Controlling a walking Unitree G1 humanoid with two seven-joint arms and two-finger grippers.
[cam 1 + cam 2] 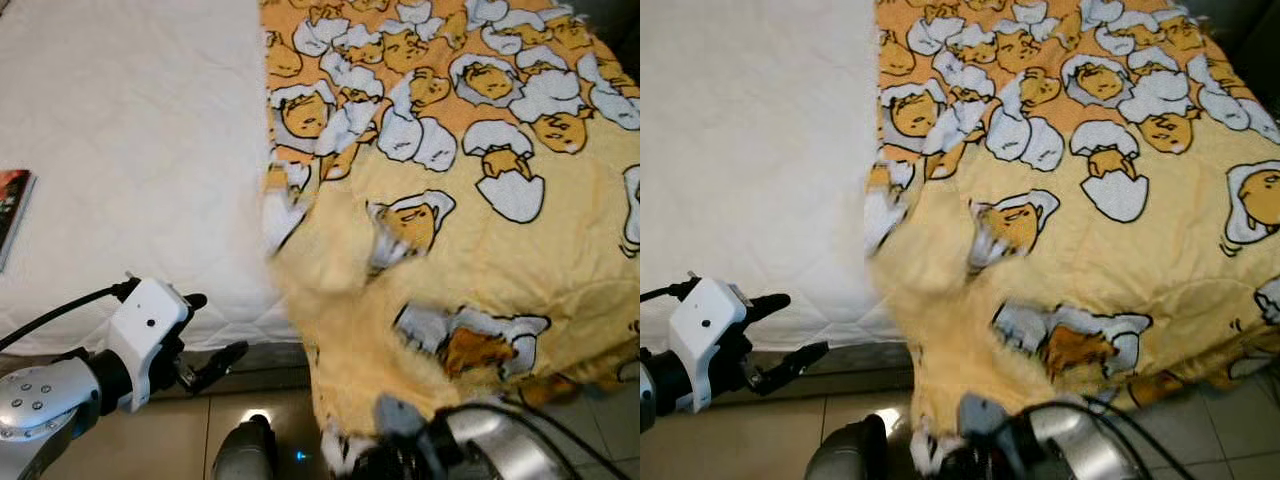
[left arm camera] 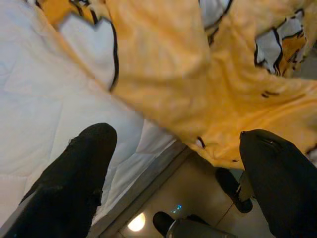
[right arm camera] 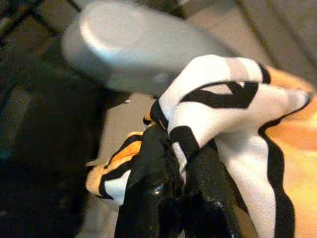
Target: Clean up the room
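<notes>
- Where the yellow blanket [image 1: 470,250] with its cartoon egg print spills off the bed [image 1: 130,150], the right pincer [image 3: 181,183] has its two black fingers pressed together on a bunched white-and-black fold of the cloth, seen close in the right wrist view.
- In the head views that pincer sits low at the near edge, below the hanging corner of the blanket, with a dark cable [image 1: 1120,425] looping beside the arm.
- The blanket covers the right part of the bed; its near edge droops over the mattress side toward the tiled floor [image 1: 150,440], and its left edge is blurred.
- The left pincer [image 1: 210,345] hovers just off the near edge of the bed, left of the blanket, its fingers spread wide with nothing between them; one finger points at the white mattress [image 2: 39,99], the other lies lower, beside the bed frame.
- A book [image 1: 12,205] lies on the bare white mattress at the far left edge, well apart from the blanket.
</notes>
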